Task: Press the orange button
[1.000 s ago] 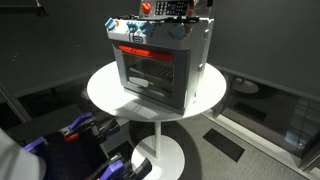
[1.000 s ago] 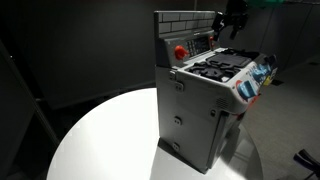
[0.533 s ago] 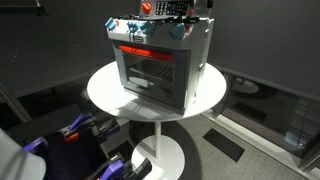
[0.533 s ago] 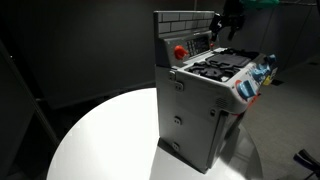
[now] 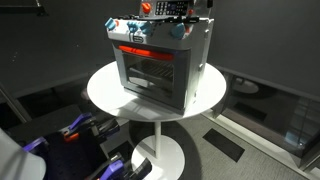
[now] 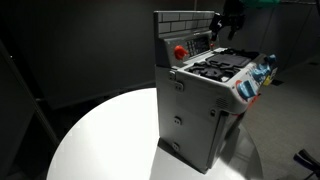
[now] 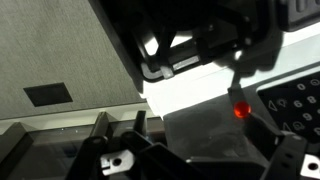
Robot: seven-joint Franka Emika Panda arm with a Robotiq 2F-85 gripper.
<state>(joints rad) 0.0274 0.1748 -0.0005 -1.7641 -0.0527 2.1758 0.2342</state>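
Gripper (image 6: 226, 27) up at the toy stove (image 6: 200, 110), against its back panel (image 6: 185, 25).
We see the orange button (image 6: 180, 51) left of it; stove stands on white table (image 6: 100, 140); we cannot tell how the jaws stand.

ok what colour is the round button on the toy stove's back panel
The button is red-orange, clearest in the wrist view.

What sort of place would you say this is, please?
Probably a lab or studio rather than a real kitchen: a toy stove stands on a round white table, with dark walls around.
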